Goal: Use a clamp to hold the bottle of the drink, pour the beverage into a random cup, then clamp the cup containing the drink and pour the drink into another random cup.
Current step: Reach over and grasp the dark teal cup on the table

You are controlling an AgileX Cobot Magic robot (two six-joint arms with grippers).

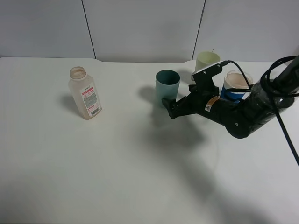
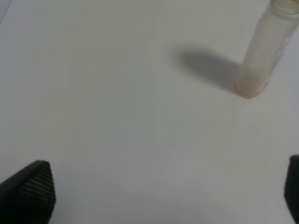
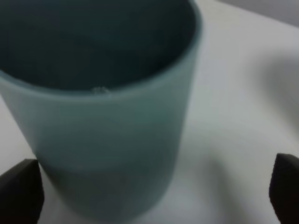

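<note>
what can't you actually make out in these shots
Whether the teal cup holds drink: the right wrist view is blurred and the cup's inside is dark; in exterior high it is too small.
Lower part of the blue-banded cup: hidden behind the right arm in exterior high.
Top of the bottle: cut off by the left wrist frame edge; label print too small in exterior high.

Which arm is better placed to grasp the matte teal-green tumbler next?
Right: the right gripper stands open at the teal-green tumbler, one finger on each side. The left gripper faces only the translucent square bottle.
</note>
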